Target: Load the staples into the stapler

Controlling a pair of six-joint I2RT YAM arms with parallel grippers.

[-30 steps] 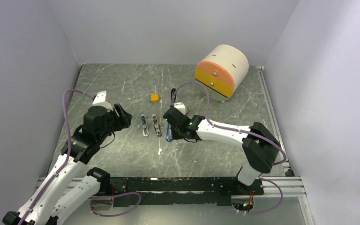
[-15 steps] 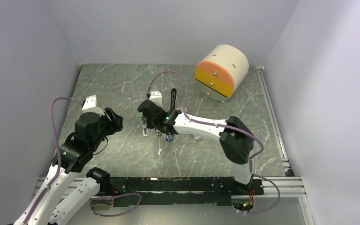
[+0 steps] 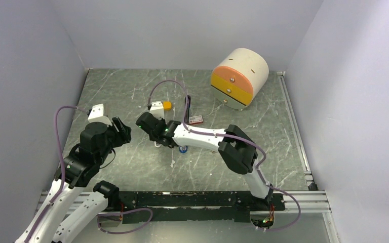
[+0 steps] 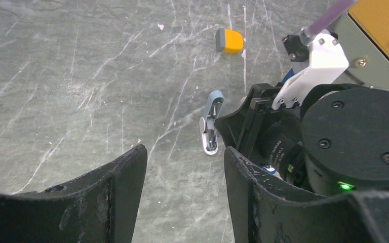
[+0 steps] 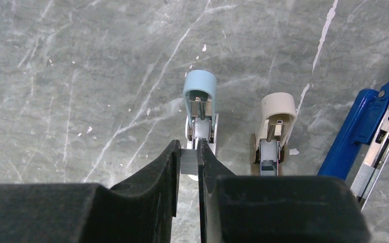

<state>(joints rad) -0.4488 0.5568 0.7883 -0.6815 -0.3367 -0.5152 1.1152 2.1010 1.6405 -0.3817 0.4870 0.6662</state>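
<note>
My right gripper [image 5: 189, 152] is shut on the staples [image 5: 187, 163], a small grey ribbed block between its fingertips. It holds them just at the near end of the open light-blue stapler [image 5: 200, 104], over its metal channel. In the top view the right gripper [image 3: 154, 132] covers most of that stapler. My left gripper [image 4: 185, 169] is open and empty, high over the table a little left of the light-blue stapler [image 4: 211, 126]; in the top view the left gripper [image 3: 123, 129] sits left of the right wrist.
An open beige stapler [image 5: 275, 126] and an open dark-blue stapler [image 5: 370, 136] lie right of the light-blue one. An orange-yellow block [image 3: 167, 105] and a small red-and-white box [image 3: 196, 120] lie behind. A round drawer unit [image 3: 239, 78] stands at the back right.
My right arm has swung left with the staples, from over the dark-blue stapler to the light-blue one, uncovering the red-and-white box. My left gripper has drawn back left a little.
</note>
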